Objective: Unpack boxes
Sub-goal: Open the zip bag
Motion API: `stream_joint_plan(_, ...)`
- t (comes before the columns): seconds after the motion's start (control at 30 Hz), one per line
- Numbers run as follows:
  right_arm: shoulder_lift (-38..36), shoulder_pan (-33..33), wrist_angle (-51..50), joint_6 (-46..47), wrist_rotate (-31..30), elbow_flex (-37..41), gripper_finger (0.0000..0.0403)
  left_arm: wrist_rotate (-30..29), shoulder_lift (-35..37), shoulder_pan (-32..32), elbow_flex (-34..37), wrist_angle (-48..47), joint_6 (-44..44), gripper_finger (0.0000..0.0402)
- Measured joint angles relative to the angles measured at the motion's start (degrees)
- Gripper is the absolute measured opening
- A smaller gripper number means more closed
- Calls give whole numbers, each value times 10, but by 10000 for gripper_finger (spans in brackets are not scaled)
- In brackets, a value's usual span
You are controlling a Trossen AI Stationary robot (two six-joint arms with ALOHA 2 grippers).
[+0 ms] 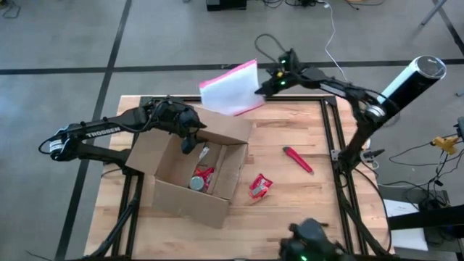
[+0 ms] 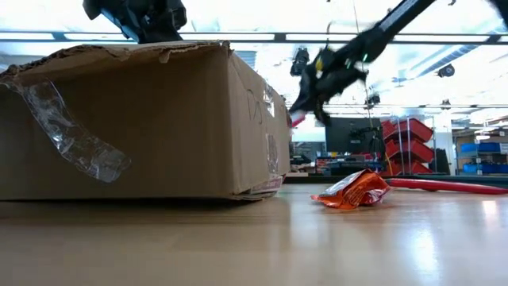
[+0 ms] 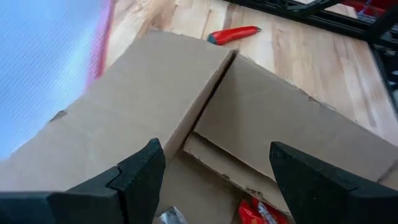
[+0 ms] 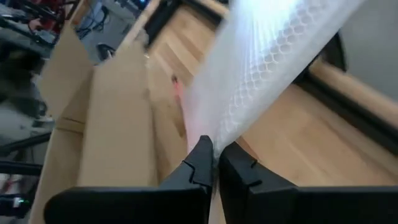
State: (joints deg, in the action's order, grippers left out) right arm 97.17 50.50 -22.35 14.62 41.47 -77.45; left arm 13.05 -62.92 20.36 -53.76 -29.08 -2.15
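High view: a pouch (image 1: 230, 87) is being pinched by the right gripper (image 1: 259, 90) at twelve o'clock, best lifted clear of the box (image 1: 190, 174), where the left gripper (image 1: 190, 140) is hovering with fingers spread.

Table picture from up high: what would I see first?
First, the big brown cardboard box lying open on the left of the wooden table, with the left gripper open and reaching into it. Next, the pink-edged pouch held up at the table's far edge, pinched by the right gripper. A red snack packet lies beside the box.
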Motion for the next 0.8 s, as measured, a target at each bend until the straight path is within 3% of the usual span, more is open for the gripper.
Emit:
stream_joint_plan(0.2,-168,-6,-163,-52,-81,0,0,-16,0,0,0,0,1,274)
stream_joint_plan(0.43,-326,-43,-332,-20,-131,-1,0,-32,0,0,0,5,2,274)
stream_joint_plan(0.67,-402,-137,-597,45,-305,0,0,-33,0,0,0,10,1,274)
stream_joint_plan(0.8,-427,-189,-634,109,-390,8,0,-33,0,0,0,21,0,274)
